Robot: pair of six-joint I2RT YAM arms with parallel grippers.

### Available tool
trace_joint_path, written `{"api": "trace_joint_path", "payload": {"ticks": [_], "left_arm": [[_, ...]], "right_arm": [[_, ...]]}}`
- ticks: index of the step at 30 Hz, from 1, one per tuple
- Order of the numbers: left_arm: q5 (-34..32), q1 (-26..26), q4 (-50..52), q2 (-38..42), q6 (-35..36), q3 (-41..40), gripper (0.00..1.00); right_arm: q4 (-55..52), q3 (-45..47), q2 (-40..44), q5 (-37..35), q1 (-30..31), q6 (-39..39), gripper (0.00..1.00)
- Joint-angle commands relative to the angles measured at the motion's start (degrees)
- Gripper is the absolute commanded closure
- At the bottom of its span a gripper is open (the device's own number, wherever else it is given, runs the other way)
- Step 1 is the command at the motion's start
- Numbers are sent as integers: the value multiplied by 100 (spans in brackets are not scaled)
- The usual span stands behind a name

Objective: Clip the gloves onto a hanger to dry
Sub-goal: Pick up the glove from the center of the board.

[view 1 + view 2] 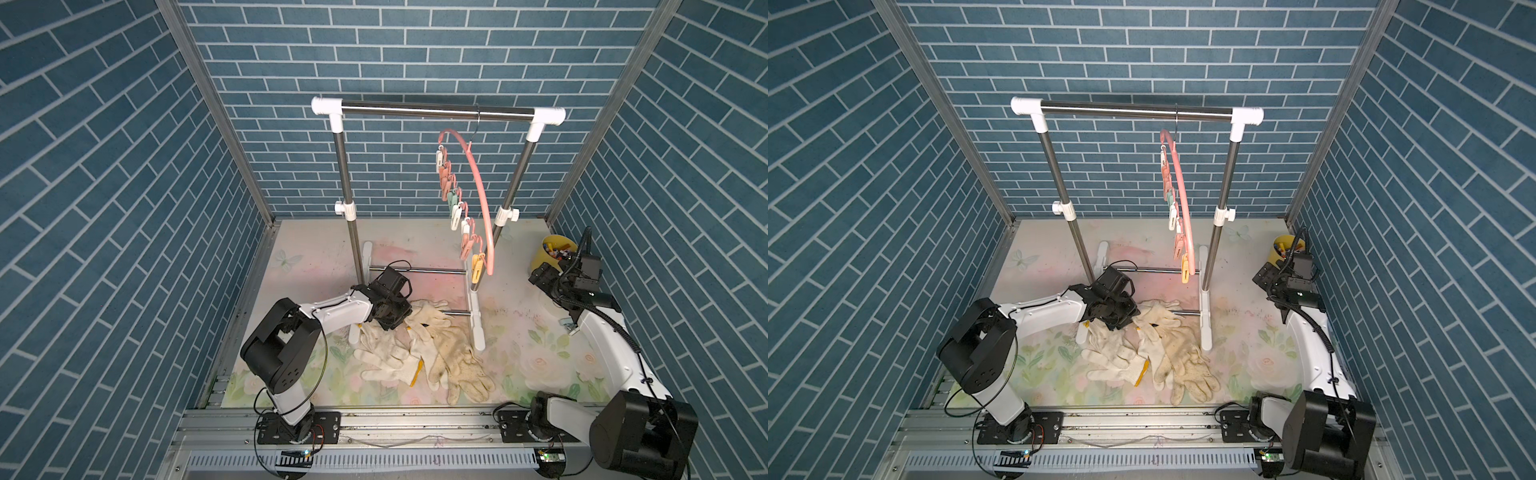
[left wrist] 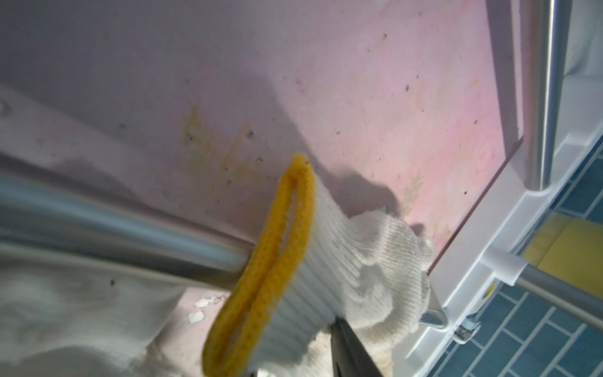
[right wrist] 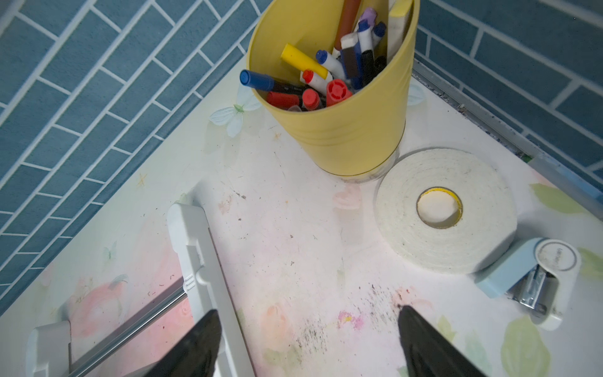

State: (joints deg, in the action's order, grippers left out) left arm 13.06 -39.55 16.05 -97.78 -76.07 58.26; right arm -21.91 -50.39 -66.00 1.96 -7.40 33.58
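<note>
Several cream knitted gloves (image 1: 432, 353) (image 1: 1158, 353) lie heaped on the floral table by the rack's feet. My left gripper (image 1: 401, 320) (image 1: 1129, 320) is down at the heap's far left edge. In the left wrist view it (image 2: 287, 352) is shut on one glove's ribbed, yellow-edged cuff (image 2: 293, 277), which stands up over a steel base bar; only one dark finger (image 2: 346, 346) shows. The pink curved hanger (image 1: 482, 199) (image 1: 1183, 195) hangs from the rack's top bar with a row of pastel clips (image 1: 453, 195), all bare. My right gripper (image 1: 540, 276) (image 3: 306, 326) hovers open at the far right, holding nothing.
The steel-tube rack (image 1: 436, 111) with white joints stands mid-table, its base bars and feet beside the gloves. A yellow cup of markers (image 3: 342, 130) (image 1: 550, 253), a white tape roll (image 3: 447, 209) and a blue-and-white stapler (image 3: 528, 277) sit in the far right corner.
</note>
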Motion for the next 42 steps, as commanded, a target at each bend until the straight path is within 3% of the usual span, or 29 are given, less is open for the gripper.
{"api": "trace_joint_path", "payload": {"ticks": [1, 8, 12, 17, 23, 27, 30, 35, 37, 39, 42], "left_arm": [[-165, -35, 200, 90, 62, 167, 70], [-386, -53, 465, 297, 216, 310, 90], [-621, -124, 794, 257, 732, 806, 98], [-1291, -483, 1495, 17, 2352, 1946, 100], [-2028, -1267, 1758, -82, 5464, 2778, 100], [-2182, -1725, 1157, 566, 7493, 2007, 100], [-1764, -1750, 371, 1466, 8488, 1010, 100], [-1531, -1742, -882, 2719, 9436, -194, 100], [-1425, -1740, -1116, 2956, 9663, -394, 100], [-1270, -1686, -1176, 3058, 9778, -439, 100], [-881, -1589, -1131, 3041, 10042, -387, 100]], "right_arm": [[-78, 29, 46, -113, 29, -12, 15], [-62, 30, 14, -81, 29, 17, 15], [-156, -55, 42, -60, 28, 30, 15], [-407, -275, 80, 272, 19, 169, 14], [-697, -170, 494, 1419, 19, 307, 14], [-969, 158, 984, 2152, 28, 236, 16], [-1109, 486, 1511, 2660, 41, 25, 16], [-667, 1110, 2010, 4044, 178, -133, 31], [-383, 1307, 2073, 4372, 409, -132, 32], [63, 1557, 2220, 4512, 794, -201, 33], [789, 1927, 2616, 4106, 1594, -577, 33]]}}
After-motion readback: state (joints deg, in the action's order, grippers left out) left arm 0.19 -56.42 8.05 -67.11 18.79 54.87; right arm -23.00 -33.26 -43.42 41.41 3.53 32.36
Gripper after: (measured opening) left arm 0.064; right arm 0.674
